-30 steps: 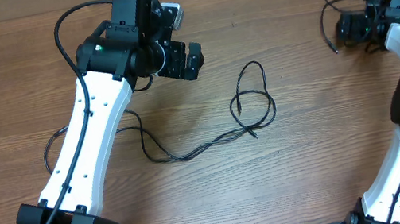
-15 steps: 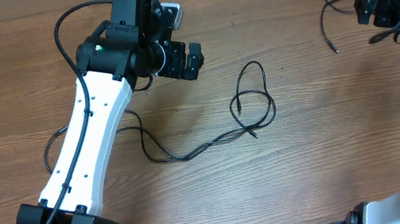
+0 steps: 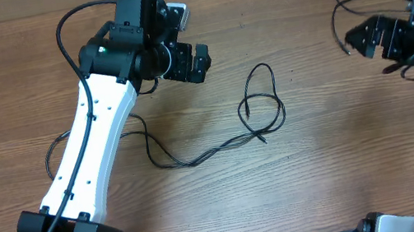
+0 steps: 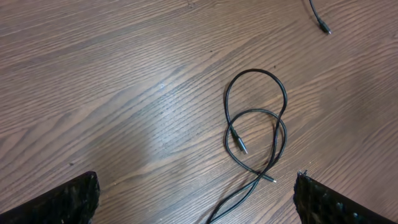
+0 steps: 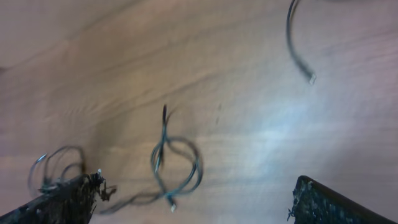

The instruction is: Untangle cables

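The looped cable (image 3: 262,107) lies mid-frame on the surface (image 3: 323,164), tail trailing lower left. The left end effector (image 3: 197,61), jaws spread, hovers just upper-left of it, nearer than the right end effector (image 3: 365,37), also spread, beside a second cable (image 3: 333,25) upper right.

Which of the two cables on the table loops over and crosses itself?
Both. The middle cable, lying between the two arms, curls into loops that cross each other. The other cable, at the far right, also crosses over itself.
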Tool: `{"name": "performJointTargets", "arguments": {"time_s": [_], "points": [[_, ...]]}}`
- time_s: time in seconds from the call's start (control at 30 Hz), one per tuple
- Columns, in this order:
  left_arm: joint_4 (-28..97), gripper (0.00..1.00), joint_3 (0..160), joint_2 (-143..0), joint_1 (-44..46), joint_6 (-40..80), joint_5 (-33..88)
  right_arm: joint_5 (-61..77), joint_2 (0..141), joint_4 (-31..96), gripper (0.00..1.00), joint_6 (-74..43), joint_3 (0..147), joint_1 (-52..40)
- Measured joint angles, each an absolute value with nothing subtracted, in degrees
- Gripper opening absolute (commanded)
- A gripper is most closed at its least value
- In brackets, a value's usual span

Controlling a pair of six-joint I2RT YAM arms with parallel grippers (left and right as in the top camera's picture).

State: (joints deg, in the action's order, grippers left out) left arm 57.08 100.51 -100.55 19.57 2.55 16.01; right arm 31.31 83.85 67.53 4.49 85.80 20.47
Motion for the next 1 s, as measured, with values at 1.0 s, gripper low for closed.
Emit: {"name": "performJointTargets", "arguments": {"time_s": [1.0], "points": [[57.1, 1.0, 100.51, -100.55, 19.57, 2.55, 16.01, 32.18, 83.85, 69.67, 1.0, 4.47, 85.8, 20.49]]}}
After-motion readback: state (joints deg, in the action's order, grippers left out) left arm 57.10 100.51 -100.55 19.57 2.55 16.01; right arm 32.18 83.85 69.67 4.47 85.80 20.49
